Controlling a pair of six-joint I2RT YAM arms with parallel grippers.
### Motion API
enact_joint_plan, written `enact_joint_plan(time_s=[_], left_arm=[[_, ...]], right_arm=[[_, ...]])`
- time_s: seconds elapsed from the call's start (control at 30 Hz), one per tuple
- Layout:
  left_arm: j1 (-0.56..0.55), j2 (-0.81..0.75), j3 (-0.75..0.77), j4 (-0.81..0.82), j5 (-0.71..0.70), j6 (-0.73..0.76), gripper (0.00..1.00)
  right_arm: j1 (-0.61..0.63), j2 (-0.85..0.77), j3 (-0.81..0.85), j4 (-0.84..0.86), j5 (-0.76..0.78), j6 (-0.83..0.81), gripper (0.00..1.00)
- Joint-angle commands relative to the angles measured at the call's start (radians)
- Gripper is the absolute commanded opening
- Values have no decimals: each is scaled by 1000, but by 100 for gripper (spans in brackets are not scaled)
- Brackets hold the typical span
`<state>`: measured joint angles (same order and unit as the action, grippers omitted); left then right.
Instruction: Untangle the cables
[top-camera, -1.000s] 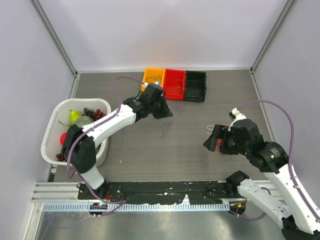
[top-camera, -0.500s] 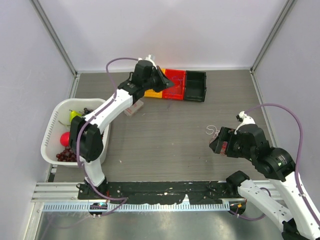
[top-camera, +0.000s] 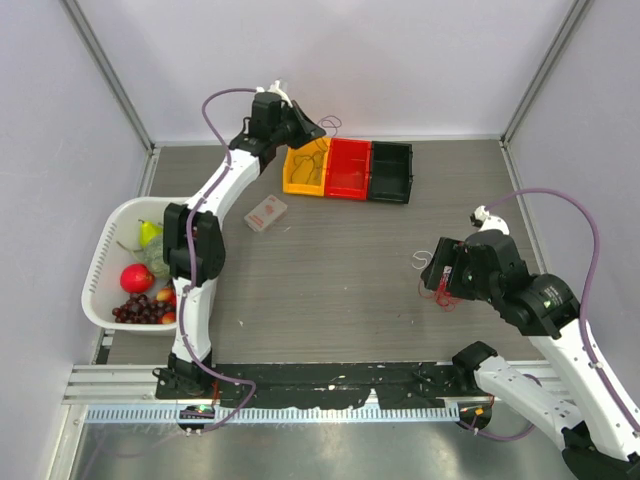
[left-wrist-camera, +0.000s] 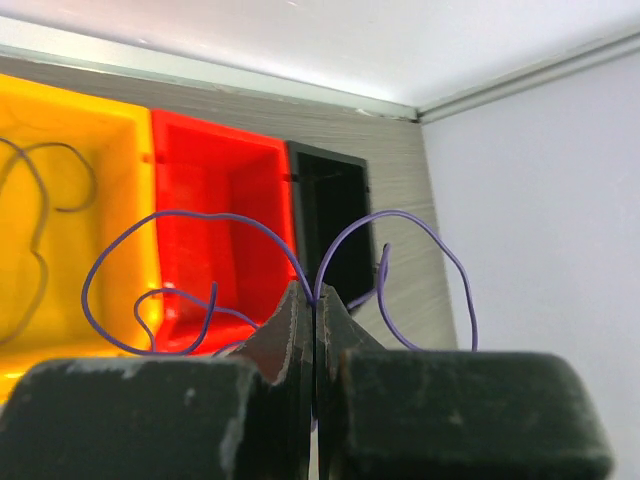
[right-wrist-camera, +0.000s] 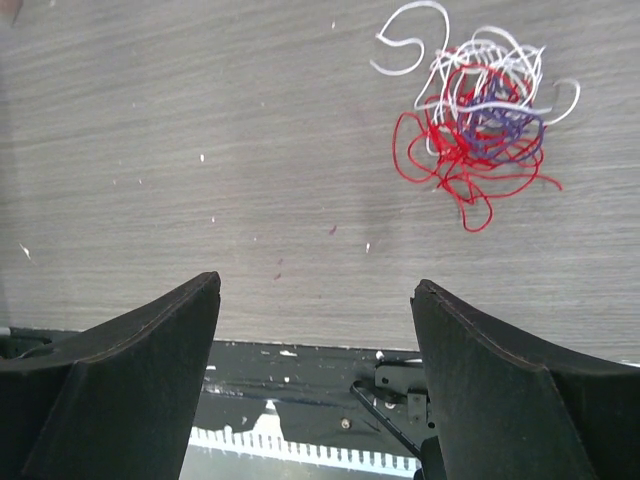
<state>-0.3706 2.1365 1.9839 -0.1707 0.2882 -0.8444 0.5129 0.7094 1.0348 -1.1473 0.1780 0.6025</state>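
My left gripper (left-wrist-camera: 315, 300) is shut on a thin purple cable (left-wrist-camera: 130, 250), whose loops spread to both sides of the jaws. It hangs above the row of bins at the back, near the yellow bin (top-camera: 307, 167), where a dark cable (left-wrist-camera: 40, 230) lies. The purple cable (top-camera: 330, 124) shows just beyond the left gripper (top-camera: 312, 130). A tangle of red, white and purple cables (right-wrist-camera: 480, 120) lies on the table ahead and to the right of my open right gripper (right-wrist-camera: 315, 288). From above, the right gripper (top-camera: 440, 277) partly covers this tangle (top-camera: 428, 262).
A red bin (top-camera: 348, 168) and a black bin (top-camera: 391, 171) stand beside the yellow one. A white basket (top-camera: 105, 250) of fruit sits at the left edge. A small flat box (top-camera: 266, 212) lies on the table. White walls enclose the back and sides.
The left arm swung from mid-table up to the back wall over the bins, carrying the purple cable. The right gripper shifted slightly right and farther back, over the tangle.
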Motion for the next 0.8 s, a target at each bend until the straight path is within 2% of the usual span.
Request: enact_joint_plan(time_s=[0.0, 0.23, 0.47, 0.57, 0.77], left_arm=[[25, 63, 98, 5, 43, 108, 0], [38, 180, 161, -6, 26, 197, 0], [70, 237, 70, 108, -4, 91, 0], [71, 258, 75, 74, -56, 62, 0], [73, 293, 118, -105, -205, 19, 0]], right_arm=[[-4, 39, 99, 44, 104, -13, 83], [-4, 85, 154, 26, 155, -14, 82], [-5, 125, 199, -34, 201, 2, 82], [-5, 153, 209, -38, 209, -1, 82], [-5, 197, 215, -23, 196, -13, 82]])
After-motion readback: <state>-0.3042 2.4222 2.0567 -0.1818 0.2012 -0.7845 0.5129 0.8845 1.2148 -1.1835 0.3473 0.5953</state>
